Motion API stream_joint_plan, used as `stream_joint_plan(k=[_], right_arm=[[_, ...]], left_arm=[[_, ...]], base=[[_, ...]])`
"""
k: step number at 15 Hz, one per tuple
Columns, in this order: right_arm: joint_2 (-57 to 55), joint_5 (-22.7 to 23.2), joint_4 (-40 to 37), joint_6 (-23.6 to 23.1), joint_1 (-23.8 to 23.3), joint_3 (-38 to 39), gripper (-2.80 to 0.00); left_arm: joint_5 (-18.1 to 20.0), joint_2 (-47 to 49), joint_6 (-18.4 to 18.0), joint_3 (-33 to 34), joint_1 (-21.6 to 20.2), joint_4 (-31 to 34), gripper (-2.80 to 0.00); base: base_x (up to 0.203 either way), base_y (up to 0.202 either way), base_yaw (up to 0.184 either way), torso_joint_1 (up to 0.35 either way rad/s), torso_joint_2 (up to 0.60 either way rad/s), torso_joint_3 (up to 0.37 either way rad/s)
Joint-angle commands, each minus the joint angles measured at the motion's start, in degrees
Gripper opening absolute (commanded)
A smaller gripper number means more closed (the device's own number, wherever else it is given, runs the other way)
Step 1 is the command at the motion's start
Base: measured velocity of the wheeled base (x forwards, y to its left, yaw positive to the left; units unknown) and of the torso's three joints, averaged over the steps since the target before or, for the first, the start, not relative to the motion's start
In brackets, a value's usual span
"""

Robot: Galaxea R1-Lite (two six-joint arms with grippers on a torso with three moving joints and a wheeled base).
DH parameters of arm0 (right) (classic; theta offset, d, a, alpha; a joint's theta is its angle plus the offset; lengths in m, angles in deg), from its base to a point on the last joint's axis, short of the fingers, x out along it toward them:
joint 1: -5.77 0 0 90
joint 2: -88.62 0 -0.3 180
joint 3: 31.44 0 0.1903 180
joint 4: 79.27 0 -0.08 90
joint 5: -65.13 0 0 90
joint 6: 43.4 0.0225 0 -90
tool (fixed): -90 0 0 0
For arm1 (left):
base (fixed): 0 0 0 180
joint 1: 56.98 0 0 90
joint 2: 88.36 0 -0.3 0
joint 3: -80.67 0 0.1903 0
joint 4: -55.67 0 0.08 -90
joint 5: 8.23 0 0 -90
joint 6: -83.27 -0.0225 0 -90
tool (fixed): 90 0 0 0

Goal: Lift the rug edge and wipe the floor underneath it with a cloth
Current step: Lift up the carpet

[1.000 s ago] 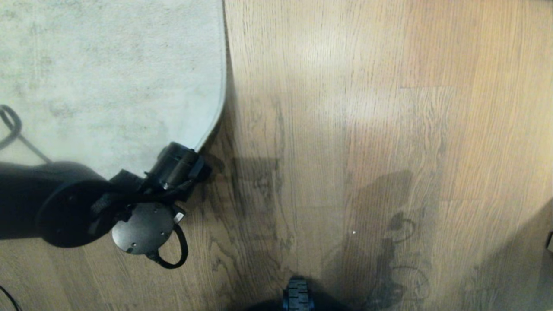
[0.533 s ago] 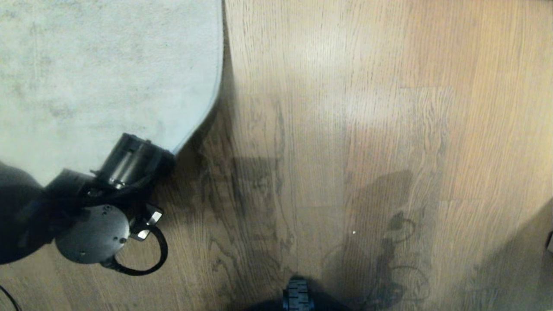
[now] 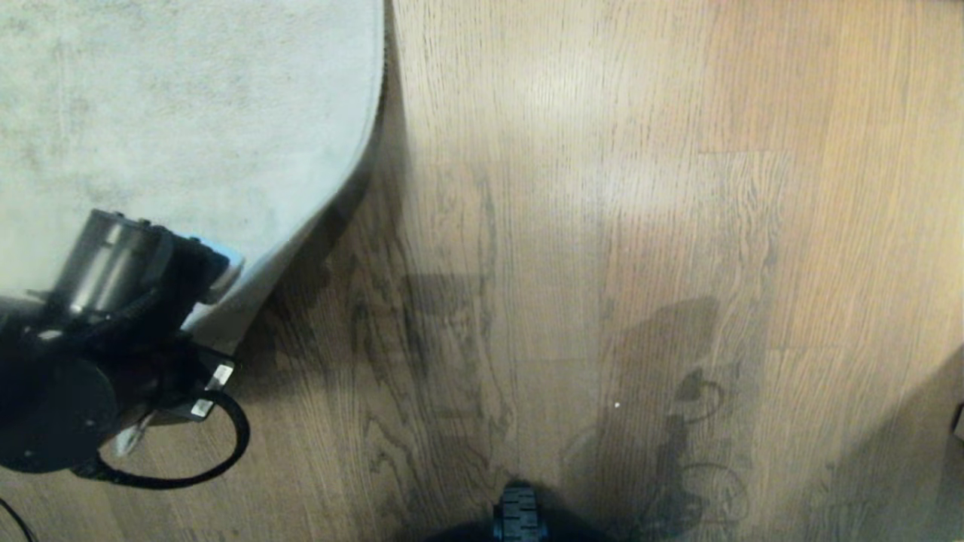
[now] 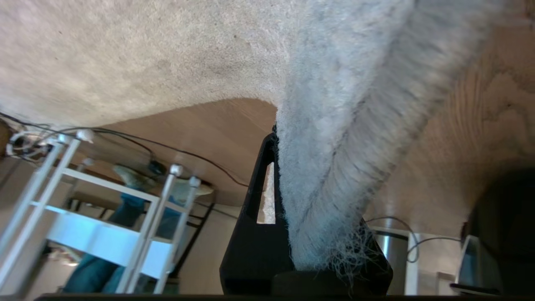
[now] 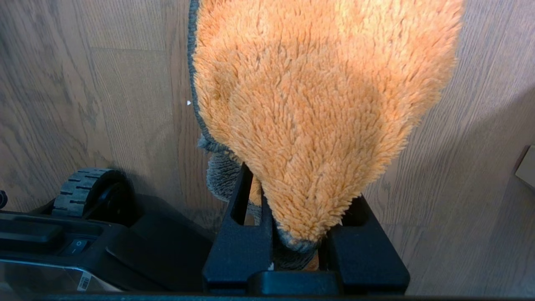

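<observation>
Left end effector clenched on rug edge at lower left; right end effector grasps cloth; best hold the corner high, wipe bared floor.

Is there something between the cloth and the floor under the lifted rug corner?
Nothing visible stands in the way. The left gripper holds the rug edge pinched and raised, and the floor beside the lifted corner shows only shadow. The right gripper holds the cloth over bare planks, out of the head view.
</observation>
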Motion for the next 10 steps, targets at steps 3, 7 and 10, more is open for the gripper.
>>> stream_joint_plan(k=[3,7,10], right_arm=[[-0.1,0.1,0.0,-0.1,0.1,0.0,-2.80],[-0.1,0.1,0.0,-0.1,0.0,0.0,-2.80],[-0.1,0.1,0.0,-0.1,0.0,0.0,-2.80]], left_arm=[[3.4,-5.6,0.0,3.4,-1.2,0.2,-2.80],[6.1,-7.2,0.1,4.6,-1.2,-0.1,-2.80],[8.6,-8.1,0.1,4.6,-1.0,-0.1,-2.80]], base=[[0.000,0.000,0.000,0.000,0.00,0.000],[0.000,0.000,0.000,0.000,0.00,0.000],[0.000,0.000,0.000,0.000,0.00,0.000]])
